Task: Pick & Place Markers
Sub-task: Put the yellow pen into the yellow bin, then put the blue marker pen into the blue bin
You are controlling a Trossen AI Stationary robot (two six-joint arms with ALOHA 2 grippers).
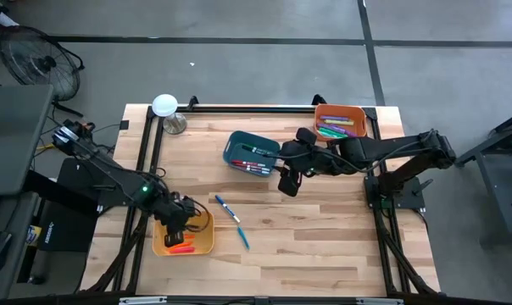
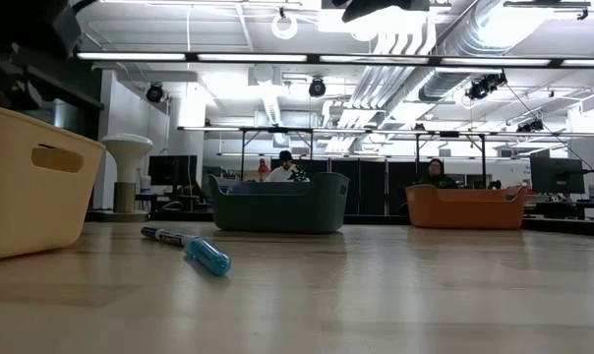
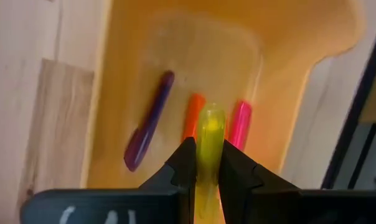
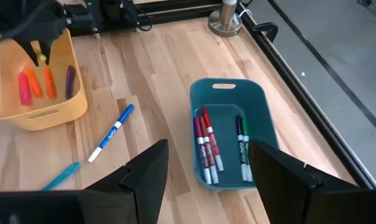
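Left claw (image 3: 206,165): clamped on a yellow marker (image 3: 209,134) above the yellow bin (image 3: 300,56).
Right claw (image 4: 206,171): wide, empty, over the teal bin (image 4: 263,99).
Tabletop (image 1: 324,246): two blue markers (image 1: 226,207).

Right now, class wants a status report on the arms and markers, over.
Left gripper shut on yellow marker over yellow plastic bin. Right gripper open above teal bin. Nothing blocking.

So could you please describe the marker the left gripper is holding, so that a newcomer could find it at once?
Start at the yellow bin at the table's front left corner, where the left gripper hangs over it. The yellow marker is pinched between its dark fingers. The purple, orange and pink markers lie loose on the bin floor; this one alone is gripped.
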